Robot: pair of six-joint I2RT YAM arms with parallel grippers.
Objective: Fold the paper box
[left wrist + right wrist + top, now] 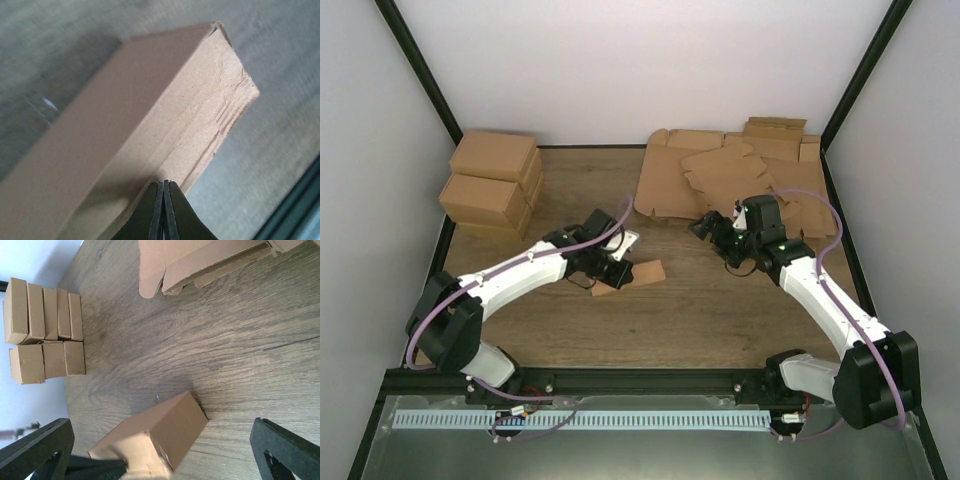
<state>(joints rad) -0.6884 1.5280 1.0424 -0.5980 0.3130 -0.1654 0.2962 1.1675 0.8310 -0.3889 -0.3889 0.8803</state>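
Left gripper (163, 186) was fully shut with nothing between the jaws. The tips were together and up against the near edge of the paper box (640, 273), not clamped on it. Right gripper (716, 242) stood wide open and empty, above the table (720, 330) just right of the box and looking down on it.

Box sat mid-table, a bit left of centre, in its shallow cuboid shape with one end toward the right arm. Finished cartons (492, 183) were stacked far left. Flat blanks (735, 180) were piled far right, well apart from the box.

My read: the fold was about done, and the step in hand was seating the last flap or tab with the closed left tips. In the left wrist view the end face showed creases and a slightly raised corner, so I reckoned the closure wasn't fully home.

To do it well I'd push low, square and slow along the seam, not at the corner, or the light box just slides or spins on the wood. I'd bring the open right jaws down astride the right end as a backstop before pressing harder. Couldn't tell from any view whether the tab had caught.
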